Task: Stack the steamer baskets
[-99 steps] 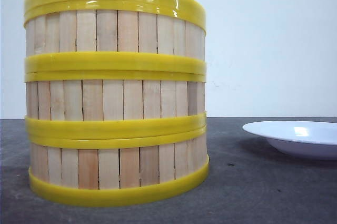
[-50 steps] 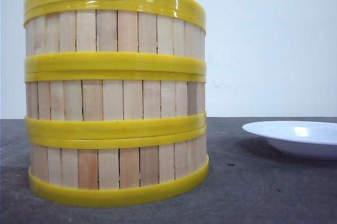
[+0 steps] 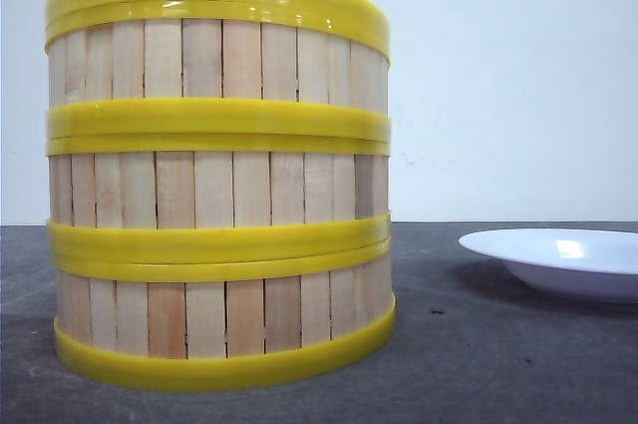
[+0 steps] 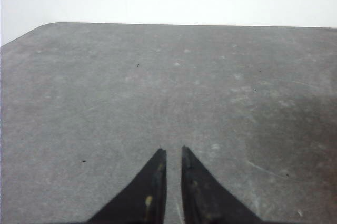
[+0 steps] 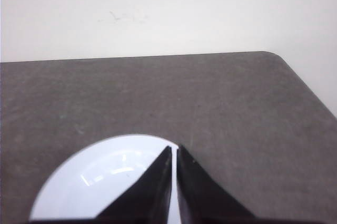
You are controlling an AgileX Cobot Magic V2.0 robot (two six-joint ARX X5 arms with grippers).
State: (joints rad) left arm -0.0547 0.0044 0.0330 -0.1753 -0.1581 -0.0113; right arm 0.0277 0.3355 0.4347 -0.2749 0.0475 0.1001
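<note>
Three steamer baskets stand in one stack at the left of the front view: the bottom basket [image 3: 214,319], the middle one [image 3: 214,190] and the top one [image 3: 214,50], yellow rims meeting, the stack slightly askew at the lower joint. No gripper shows in the front view. My left gripper [image 4: 172,150] hangs over bare grey table [image 4: 158,87], fingers drawn together with only a thin slit and nothing between them. My right gripper [image 5: 174,148] is likewise shut and empty, above the edge of a white plate [image 5: 105,182]. The baskets do not appear in either wrist view.
The white plate [image 3: 558,259] lies on the table to the right of the stack. A pale wall runs behind the table. The table's rounded far corners show in both wrist views.
</note>
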